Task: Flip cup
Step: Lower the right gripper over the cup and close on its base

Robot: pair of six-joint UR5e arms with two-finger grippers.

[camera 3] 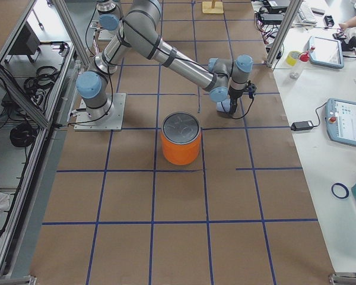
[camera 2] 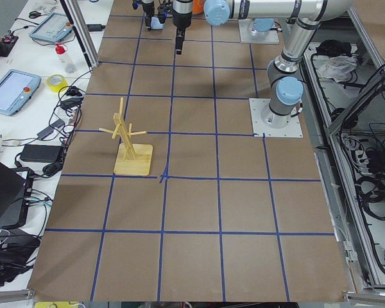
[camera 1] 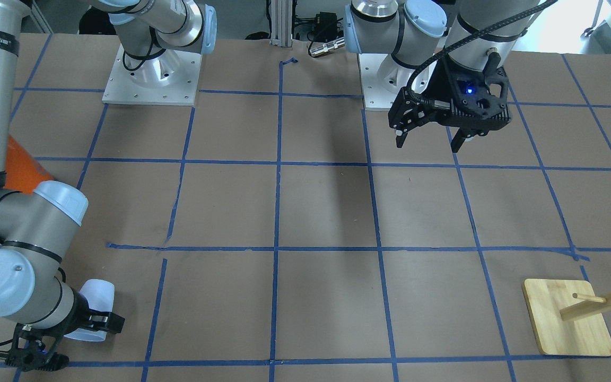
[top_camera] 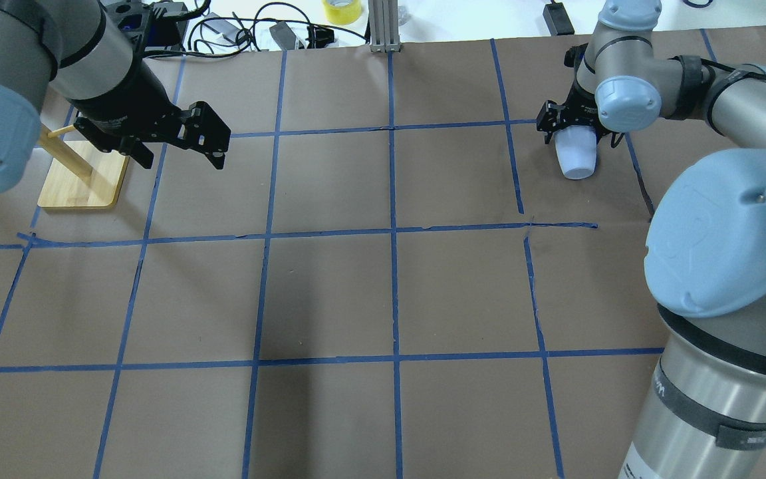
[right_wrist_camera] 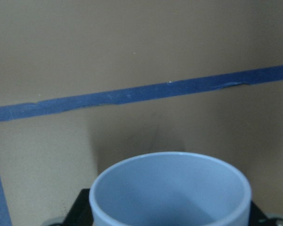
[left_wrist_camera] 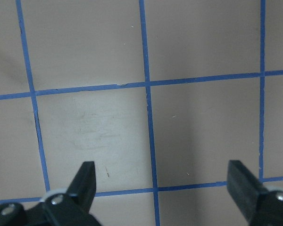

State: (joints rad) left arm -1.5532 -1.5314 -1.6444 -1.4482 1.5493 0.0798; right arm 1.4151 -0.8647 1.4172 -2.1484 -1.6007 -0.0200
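The pale blue-white cup [top_camera: 576, 158] is between the fingers of my right gripper [top_camera: 575, 135], which is open around it near the table's far right part. The cup is tilted, with its open rim toward the wrist camera [right_wrist_camera: 170, 188] and its base pointing away. It also shows in the front-facing view [camera 1: 96, 302], low over the brown paper, with the right gripper [camera 1: 89, 324] around it, and small in the exterior right view [camera 3: 225, 107]. My left gripper [top_camera: 180, 158] is open and empty, hanging above bare table [left_wrist_camera: 161, 169], far from the cup; it also shows in the front-facing view [camera 1: 427, 144].
A large orange can with a silver top [camera 3: 181, 139] stands near the right arm, partly hidden behind it in the front-facing view [camera 1: 25, 165]. A wooden peg rack on a square base [top_camera: 80, 181] stands at the far left, by the left gripper. Blue tape lines grid the table.
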